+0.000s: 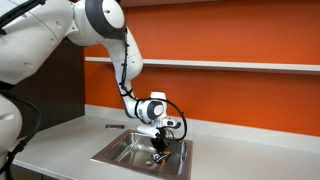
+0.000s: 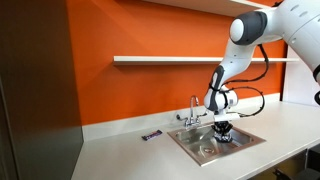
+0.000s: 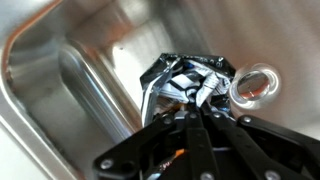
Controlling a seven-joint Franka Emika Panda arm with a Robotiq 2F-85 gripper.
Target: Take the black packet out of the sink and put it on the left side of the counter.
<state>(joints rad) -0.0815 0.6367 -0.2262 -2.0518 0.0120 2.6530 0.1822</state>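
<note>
The black packet point(image 3: 185, 78), shiny with white print, hangs from my closed gripper over the floor of the steel sink point(image 3: 60, 90). In the wrist view my gripper point(image 3: 197, 103) has its fingers brought together on the near edge of the packet. In both exterior views the gripper point(image 1: 160, 150) point(image 2: 224, 130) is down inside the sink point(image 1: 120, 152) point(image 2: 195, 150). The packet itself shows beneath the gripper in the first of those views.
A small dark wrapper point(image 1: 115, 126) point(image 2: 152, 136) lies on the white counter beside the sink. A faucet point(image 2: 193, 108) stands at the sink's back edge. An orange wall with a shelf point(image 2: 170, 60) runs behind the counter.
</note>
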